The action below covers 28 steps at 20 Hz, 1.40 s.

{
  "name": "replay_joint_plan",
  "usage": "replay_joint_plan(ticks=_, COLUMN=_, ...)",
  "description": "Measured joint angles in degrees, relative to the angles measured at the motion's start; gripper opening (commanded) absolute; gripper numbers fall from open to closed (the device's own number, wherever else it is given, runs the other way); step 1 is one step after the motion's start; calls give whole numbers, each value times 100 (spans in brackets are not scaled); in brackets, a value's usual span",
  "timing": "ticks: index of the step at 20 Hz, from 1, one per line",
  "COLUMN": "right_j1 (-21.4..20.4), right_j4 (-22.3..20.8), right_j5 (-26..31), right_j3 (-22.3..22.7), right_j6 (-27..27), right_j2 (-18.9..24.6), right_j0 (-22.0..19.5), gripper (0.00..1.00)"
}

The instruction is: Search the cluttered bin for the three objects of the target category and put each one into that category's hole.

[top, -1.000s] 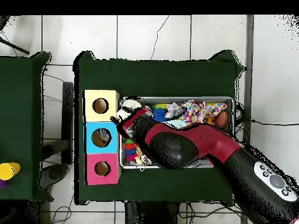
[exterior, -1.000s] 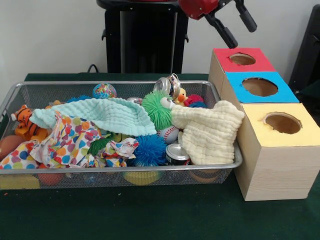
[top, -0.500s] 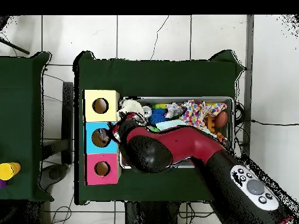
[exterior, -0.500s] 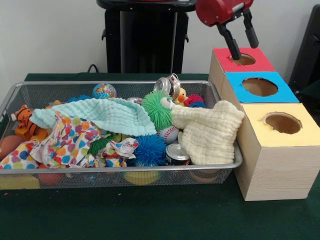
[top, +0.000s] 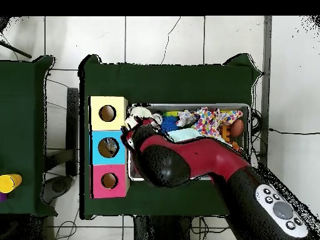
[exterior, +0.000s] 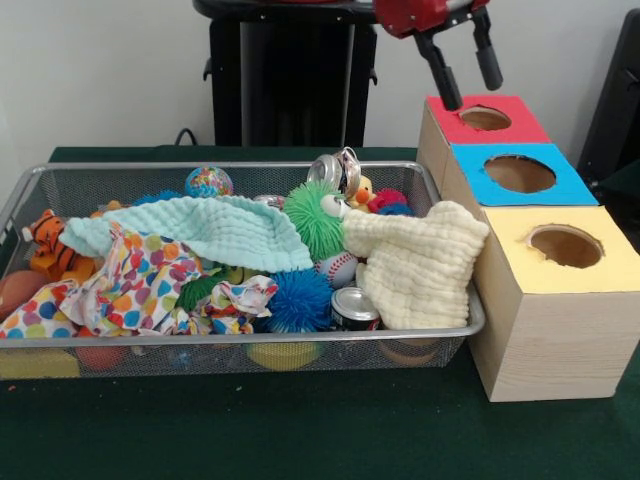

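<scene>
No legible writing. Gripper (exterior: 465,77) at top right, fingers spread wide, empty, above bin's end beside the boxes. Wire bin (exterior: 420,178) contents partly hidden under cloths (exterior: 415,262); target objects not identifiable.

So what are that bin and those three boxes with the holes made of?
The bin looks like silver wire mesh: you can see toys through its wall. The boxes look like pale wood with visible grain, their tops painted or covered red, blue and yellow.
</scene>
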Motion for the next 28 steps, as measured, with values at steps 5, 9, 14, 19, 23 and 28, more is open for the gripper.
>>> replay_joint_plan(ticks=5, right_j1=85, right_j4=122, right_j5=-21, right_j3=67, right_j6=0, right_j2=177, right_j0=-483, gripper=100)
replay_joint_plan(ticks=9, right_j1=237, right_j4=123, right_j5=-22, right_j3=67, right_j6=0, right_j2=280, right_j0=-835, gripper=100)
replay_joint_plan(ticks=14, right_j1=473, right_j4=115, right_j5=-22, right_j3=59, right_j6=0, right_j2=279, right_j0=-1011, gripper=100)
replay_joint_plan(ticks=19, right_j1=821, right_j4=74, right_j5=-25, right_j3=-2, right_j6=0, right_j2=280, right_j0=-946, gripper=100)
replay_joint_plan(ticks=23, right_j1=1154, right_j4=-33, right_j5=-34, right_j3=-31, right_j6=0, right_j2=290, right_j0=-960, gripper=100)
replay_joint_plan(ticks=28, right_j1=1560, right_j4=-140, right_j5=-34, right_j3=-34, right_j6=0, right_j2=301, right_j0=-1003, gripper=100)
